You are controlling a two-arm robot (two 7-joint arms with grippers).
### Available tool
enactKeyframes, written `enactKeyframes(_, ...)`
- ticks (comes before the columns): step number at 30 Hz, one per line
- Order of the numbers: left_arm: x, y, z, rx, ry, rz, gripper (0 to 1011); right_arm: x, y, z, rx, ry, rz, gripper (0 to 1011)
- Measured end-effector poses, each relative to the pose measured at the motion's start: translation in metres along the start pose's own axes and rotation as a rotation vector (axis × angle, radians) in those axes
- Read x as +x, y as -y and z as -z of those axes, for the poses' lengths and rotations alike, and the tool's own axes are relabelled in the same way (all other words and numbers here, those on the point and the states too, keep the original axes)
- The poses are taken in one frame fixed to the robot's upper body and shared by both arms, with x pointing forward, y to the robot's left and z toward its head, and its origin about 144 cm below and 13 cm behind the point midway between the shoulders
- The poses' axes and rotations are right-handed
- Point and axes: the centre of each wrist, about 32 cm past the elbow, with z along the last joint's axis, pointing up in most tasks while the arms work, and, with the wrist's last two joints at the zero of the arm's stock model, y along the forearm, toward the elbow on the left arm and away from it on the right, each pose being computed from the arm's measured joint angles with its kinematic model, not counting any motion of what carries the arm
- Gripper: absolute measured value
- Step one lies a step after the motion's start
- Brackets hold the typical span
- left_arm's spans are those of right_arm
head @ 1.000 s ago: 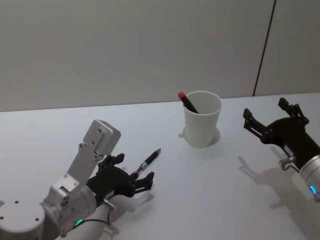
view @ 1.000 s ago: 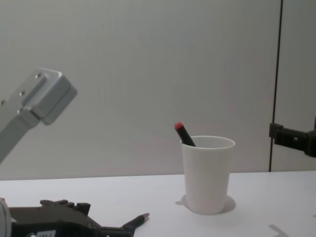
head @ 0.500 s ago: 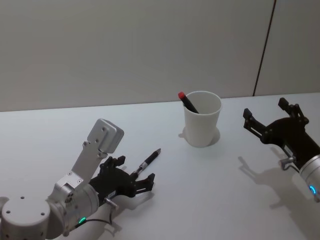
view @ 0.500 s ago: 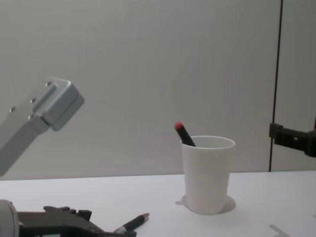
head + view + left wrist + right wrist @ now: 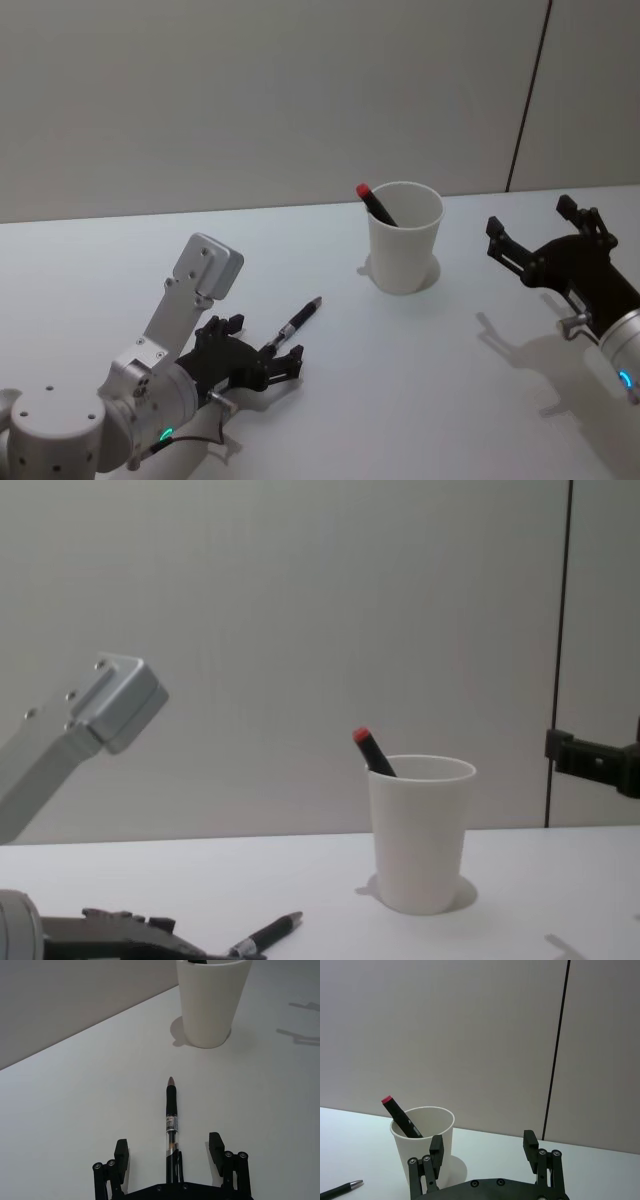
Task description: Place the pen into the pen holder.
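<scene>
pen [image 5: 170, 1125] lies ungrasped | left gripper [image 5: 169, 1144] has sunk lower, spread astride its tail | right gripper [image 5: 535, 225] spread, parked | grasp pending

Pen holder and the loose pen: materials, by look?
The pen holder looks like matte white paper, going by the rolled rim and thin tapered wall. The pen is probably glossy plastic: black barrel with a clear labelled section. Its tip looks metallic.

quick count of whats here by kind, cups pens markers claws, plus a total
white paper cup: 1
red-capped marker: 1, leaning in the cup
black pen: 1, lying flat
claws: 2, left claw open astride the pen's back end, right claw open, right of the cup
total: 5
</scene>
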Motion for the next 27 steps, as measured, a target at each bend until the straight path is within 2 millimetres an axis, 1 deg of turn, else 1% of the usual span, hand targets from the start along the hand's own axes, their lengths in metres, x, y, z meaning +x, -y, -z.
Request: enactKeyframes(27, 0.0040, 0.0023, -0.0008, 0.044, -0.028, -0.005, 1001, 0.0000, 0.0000, 0.0000, 0.000, 0.000, 0.000, 1002)
